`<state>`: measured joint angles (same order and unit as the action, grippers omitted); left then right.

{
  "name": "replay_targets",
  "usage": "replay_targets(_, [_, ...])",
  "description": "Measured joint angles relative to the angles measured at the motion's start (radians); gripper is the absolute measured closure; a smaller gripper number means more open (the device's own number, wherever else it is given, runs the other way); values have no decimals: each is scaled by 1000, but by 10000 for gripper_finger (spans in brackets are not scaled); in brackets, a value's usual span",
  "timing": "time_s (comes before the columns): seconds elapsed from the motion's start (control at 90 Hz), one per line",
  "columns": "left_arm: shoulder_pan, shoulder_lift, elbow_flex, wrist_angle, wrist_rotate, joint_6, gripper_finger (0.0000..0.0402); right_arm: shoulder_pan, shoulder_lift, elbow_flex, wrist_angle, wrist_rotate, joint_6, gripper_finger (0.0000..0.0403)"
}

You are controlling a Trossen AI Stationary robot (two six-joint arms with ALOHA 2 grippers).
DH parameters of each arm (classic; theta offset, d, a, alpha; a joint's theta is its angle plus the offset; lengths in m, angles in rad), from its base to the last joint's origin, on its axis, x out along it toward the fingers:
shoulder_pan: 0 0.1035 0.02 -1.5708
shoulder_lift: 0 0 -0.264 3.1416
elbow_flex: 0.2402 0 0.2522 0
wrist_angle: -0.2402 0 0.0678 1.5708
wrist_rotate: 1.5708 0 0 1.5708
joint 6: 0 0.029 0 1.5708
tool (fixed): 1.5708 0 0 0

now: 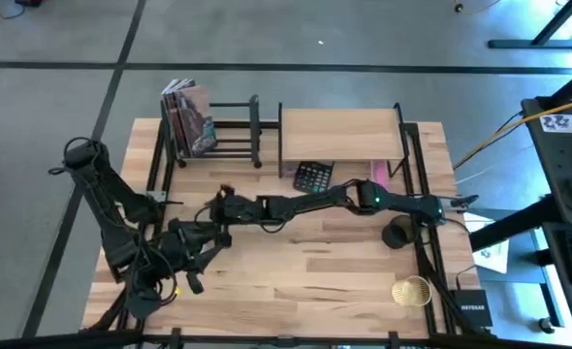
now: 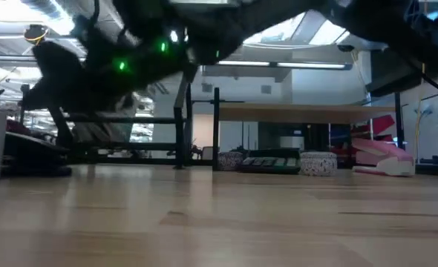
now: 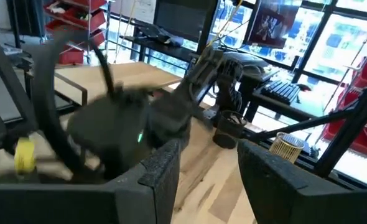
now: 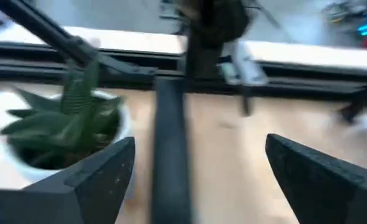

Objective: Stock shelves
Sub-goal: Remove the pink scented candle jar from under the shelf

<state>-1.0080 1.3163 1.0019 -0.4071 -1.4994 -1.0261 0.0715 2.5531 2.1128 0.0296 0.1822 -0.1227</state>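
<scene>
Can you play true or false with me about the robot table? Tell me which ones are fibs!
1. Books stand in the black rack. True.
2. The calculator lies on top of the wooden shelf. False: it lies on the table, at the shelf's front edge.
3. The right hand is open, with a potted plant close in front of it. True.
4. The right arm is folded up at the table's right edge. False: it stretches across toward the left.
5. A gold wire cup sits near the table's front right corner. True.
</scene>
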Motion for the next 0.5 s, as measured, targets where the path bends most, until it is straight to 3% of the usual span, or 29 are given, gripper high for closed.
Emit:
replay_targets(0.222, [0, 0, 0, -1, 1, -9, 259, -1, -152, -136, -227, 193, -192, 56])
replay_targets(0.344, [0, 0, 0, -1, 4, -9, 259, 4, -291, -345, -271, 207, -203, 56])
replay_targets(0.5, [0, 0, 0, -5, 7, -6, 259, 42, -574, -685, -191, 225, -141, 56])
